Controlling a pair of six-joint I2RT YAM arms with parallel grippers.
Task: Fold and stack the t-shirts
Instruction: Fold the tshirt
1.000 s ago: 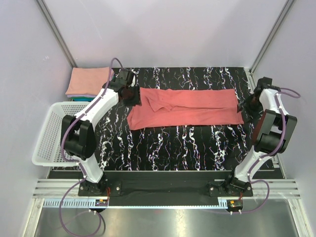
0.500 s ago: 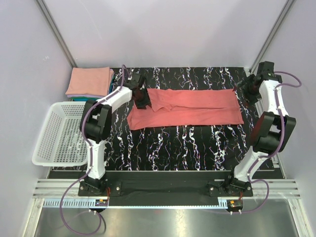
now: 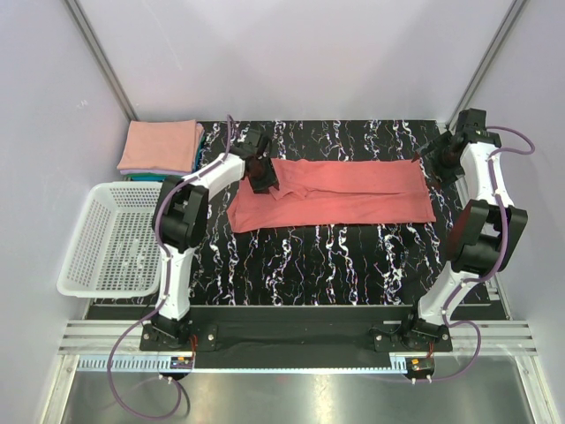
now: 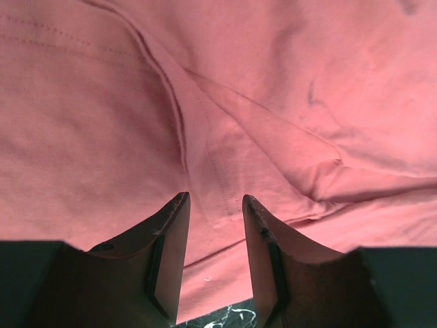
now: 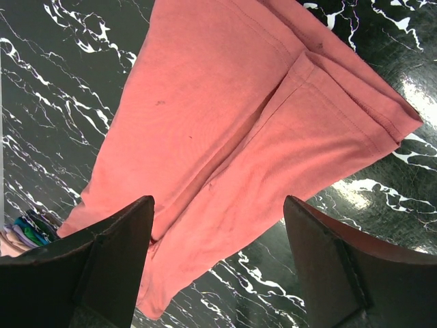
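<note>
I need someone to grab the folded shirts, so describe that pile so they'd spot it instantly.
Find the far left corner of the black white-veined tabletop, beyond the white plastic mesh basket. The pile of folded t-shirts sits beside that corner, salmon pink on top, teal peeking out beneath. Unlike the long coral-red t-shirt spread mid-table, it is a compact rectangle.

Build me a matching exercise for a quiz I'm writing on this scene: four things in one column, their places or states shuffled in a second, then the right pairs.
Column one:
1. coral-red t-shirt
2. folded shirts
3. white basket
4. right gripper

Column two:
A. far left corner
B. jaws wide open
C. spread flat in the middle
D. left side, nearer than the folded pile

Pairs: 1-C, 2-A, 3-D, 4-B
</note>
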